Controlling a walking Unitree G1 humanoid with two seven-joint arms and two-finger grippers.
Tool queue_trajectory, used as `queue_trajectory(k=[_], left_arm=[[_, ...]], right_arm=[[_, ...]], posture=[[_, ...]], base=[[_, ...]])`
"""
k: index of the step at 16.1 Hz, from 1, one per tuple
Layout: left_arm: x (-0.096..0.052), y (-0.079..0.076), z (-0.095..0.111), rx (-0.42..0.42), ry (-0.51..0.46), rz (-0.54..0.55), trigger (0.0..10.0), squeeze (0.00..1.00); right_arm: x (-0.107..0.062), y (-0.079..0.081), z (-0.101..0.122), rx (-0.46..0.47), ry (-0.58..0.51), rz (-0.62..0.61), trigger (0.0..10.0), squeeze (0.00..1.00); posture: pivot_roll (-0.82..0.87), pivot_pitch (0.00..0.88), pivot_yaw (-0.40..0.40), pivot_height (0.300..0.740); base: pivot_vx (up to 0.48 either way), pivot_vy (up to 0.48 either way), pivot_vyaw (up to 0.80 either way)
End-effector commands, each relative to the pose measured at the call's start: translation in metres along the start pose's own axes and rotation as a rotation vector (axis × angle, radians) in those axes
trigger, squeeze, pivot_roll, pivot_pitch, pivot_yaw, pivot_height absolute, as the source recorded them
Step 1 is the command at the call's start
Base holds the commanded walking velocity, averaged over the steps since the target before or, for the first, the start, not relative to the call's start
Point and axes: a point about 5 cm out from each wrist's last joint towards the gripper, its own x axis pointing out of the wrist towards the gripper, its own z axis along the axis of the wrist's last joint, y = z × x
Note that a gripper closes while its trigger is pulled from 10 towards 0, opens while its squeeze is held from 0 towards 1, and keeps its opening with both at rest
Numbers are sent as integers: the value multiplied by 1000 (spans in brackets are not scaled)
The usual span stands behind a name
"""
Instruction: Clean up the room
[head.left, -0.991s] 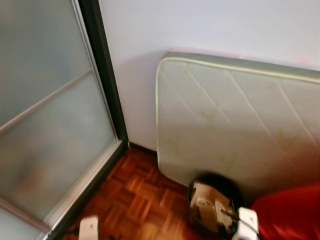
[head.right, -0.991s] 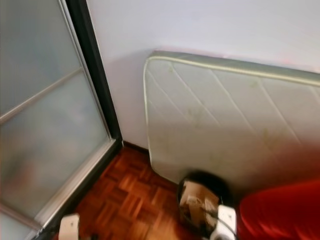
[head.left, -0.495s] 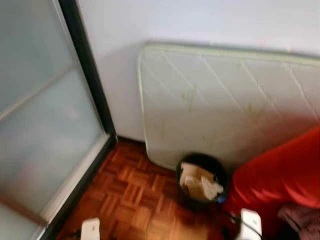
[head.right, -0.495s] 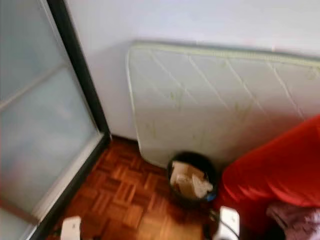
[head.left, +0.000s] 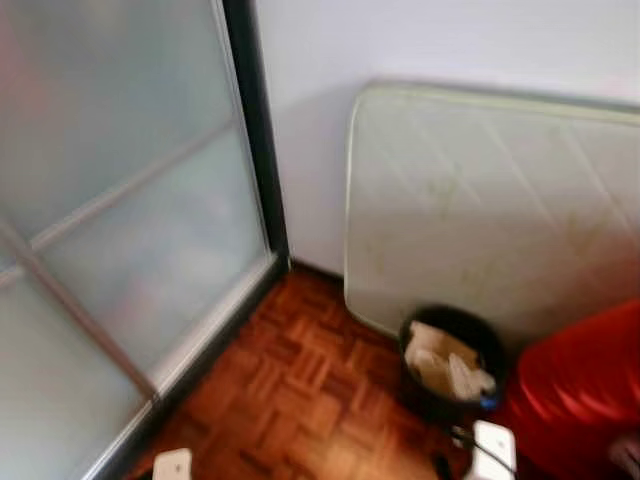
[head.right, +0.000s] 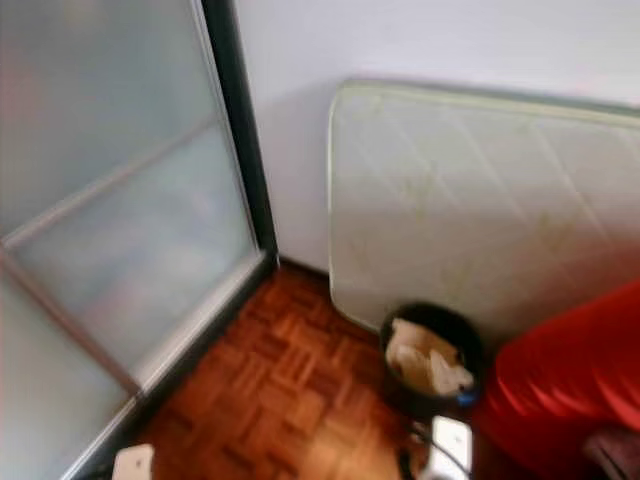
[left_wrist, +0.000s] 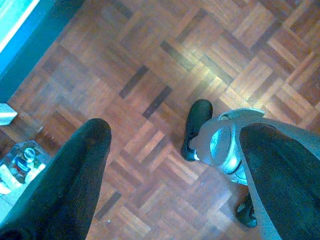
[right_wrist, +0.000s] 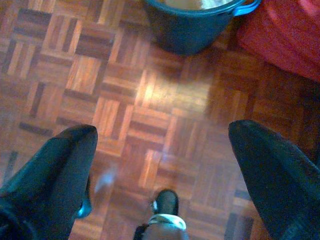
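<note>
At the left of the head views stands a frosted sliding door (head.left: 120, 200) in a dark frame, with parquet floor (head.left: 290, 390) below it at lower centre. Neither gripper carries anything. The left gripper (left_wrist: 172, 165) hangs over bare floor with its two black fingers spread wide, the robot's own foot showing between them. The right gripper (right_wrist: 160, 165) is likewise spread wide and empty, pointing down at the parquet.

A mattress (head.left: 480, 210) leans upright against the wall at upper right. It looks bulky and floppy, not something these thin fingers could shift, so I judge it is best left alone.

The bin (head.left: 452, 362) stands on the floor at lower right, just in front of the mattress and beside a red cloth (head.left: 575, 400). It is the likely target: a dark round pail holding crumpled paper (head.left: 440, 362), pale and loosely heaped nearly to the rim. The paper should be light, soft and easily crushed. The bin itself is probably stiff, light plastic. Its rim (right_wrist: 200, 9), which shows a bluish lip in the right wrist view, looks like the best place to pinch. The red cloth would be limp and could be gathered at any fold.
</note>
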Motion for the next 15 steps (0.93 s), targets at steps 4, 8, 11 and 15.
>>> queue_trajectory(k=[4,8,11,15], left_arm=[[2,-7,9,21,-23,-23,10000,0],[2,-8,9,15,-22,-24,10000,0],[2,-8,9,13,-20,-19,10000,0],[2,-8,10,30,-19,-16,10000,0]], right_arm=[[-1,-8,-2,-8,12,-15,10000,0],[-1,-9,-1,-14,13,-15,10000,0],[-1,-9,0,-14,12,-17,10000,0],[-1,-9,0,-14,12,-17,10000,0]], posture=[[43,0,-8,740],[48,0,-16,740],[48,0,-16,740],[46,0,-17,740]], base=[[0,0,-692],[0,0,-755],[0,0,-752],[0,0,-752]])
